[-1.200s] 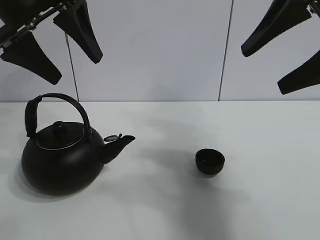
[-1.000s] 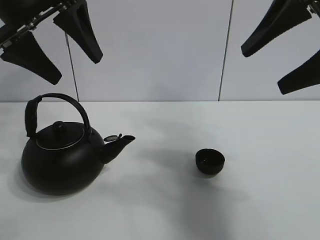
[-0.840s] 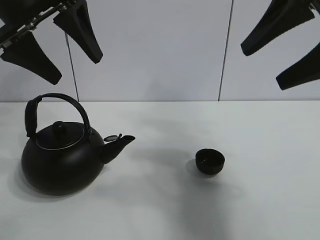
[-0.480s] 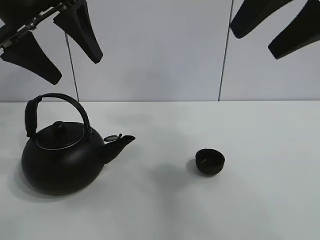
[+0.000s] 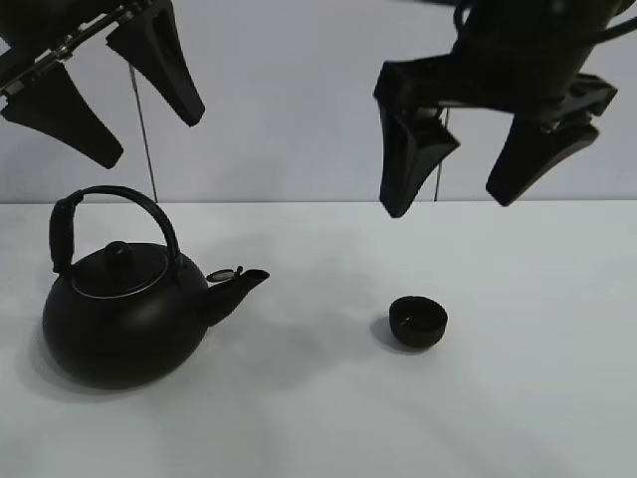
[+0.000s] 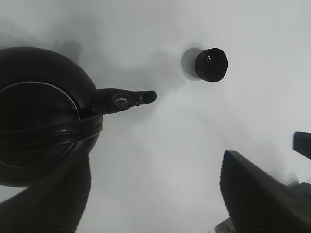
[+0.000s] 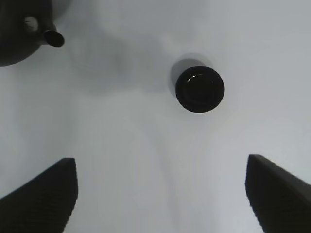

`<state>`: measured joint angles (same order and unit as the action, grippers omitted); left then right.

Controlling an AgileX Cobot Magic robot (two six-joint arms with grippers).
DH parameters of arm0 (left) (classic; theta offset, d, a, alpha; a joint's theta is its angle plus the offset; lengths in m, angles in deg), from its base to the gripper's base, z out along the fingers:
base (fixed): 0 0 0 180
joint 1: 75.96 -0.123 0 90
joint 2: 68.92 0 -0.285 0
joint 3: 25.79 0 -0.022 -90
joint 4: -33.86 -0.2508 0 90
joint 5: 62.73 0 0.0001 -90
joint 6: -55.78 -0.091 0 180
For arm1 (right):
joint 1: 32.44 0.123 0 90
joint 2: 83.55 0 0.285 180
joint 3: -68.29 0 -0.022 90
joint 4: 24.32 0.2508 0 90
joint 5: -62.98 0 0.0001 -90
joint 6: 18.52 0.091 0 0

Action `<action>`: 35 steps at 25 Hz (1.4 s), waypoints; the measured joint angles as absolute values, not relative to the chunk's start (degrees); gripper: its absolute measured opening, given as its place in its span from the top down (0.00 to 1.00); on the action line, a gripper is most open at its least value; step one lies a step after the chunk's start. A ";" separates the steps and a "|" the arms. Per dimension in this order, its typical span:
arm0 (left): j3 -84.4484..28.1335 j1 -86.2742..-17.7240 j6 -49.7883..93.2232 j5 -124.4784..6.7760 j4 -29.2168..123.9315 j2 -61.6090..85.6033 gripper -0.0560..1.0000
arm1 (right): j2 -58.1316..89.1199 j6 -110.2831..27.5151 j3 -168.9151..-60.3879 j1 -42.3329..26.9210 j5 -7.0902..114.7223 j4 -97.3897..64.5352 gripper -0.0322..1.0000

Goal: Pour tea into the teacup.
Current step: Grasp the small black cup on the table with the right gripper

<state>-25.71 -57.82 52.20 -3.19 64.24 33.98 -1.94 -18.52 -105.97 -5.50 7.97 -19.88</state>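
Hanging above the white table (image 5: 299,428), the right gripper (image 5: 448,204) is shown with its two black fingers (image 7: 48,194) spread wide and nothing held between them. Directly beneath it, clear of both fingers, the teacup (image 5: 418,322) is seen standing upright on the table, right of the middle in the high view; in the right wrist view its round dark mouth is framed between the parted fingers. Whether anything is in it cannot be told. Well apart from the cup, on the left of the table, the kettle (image 5: 121,319) is set upright, with its lid (image 5: 119,267) on, its arched handle (image 5: 109,196) raised and its spout (image 5: 239,284) turned toward the cup. Above the kettle, at the upper left of the high view, the left gripper (image 5: 151,139) is held clear of the handle, its fingers likewise parted and empty. A pale panelled wall (image 5: 299,100) is seen behind the table.
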 joint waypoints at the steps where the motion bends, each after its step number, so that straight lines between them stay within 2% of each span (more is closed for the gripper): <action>1: -25.71 -57.82 52.20 -3.19 64.24 33.98 0.44 | -3.37 -18.22 -105.97 -5.50 8.44 -19.88 0.34; 20: -25.71 -57.82 52.20 -3.36 64.24 33.98 0.44 | -17.71 -3.15 -106.81 -5.50 14.82 -24.32 0.34; 29: -25.71 -57.82 52.20 -5.61 64.28 33.98 0.44 | -25.40 -1.21 -115.60 -5.50 9.79 -24.68 0.34; 35: -25.71 -57.82 52.20 -6.08 64.28 33.98 0.44 | -27.58 -1.26 -116.43 -6.65 8.78 -23.65 0.34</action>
<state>-25.71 -57.82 52.20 -6.08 64.28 33.98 -27.58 -1.26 -116.43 -6.65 8.78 -23.65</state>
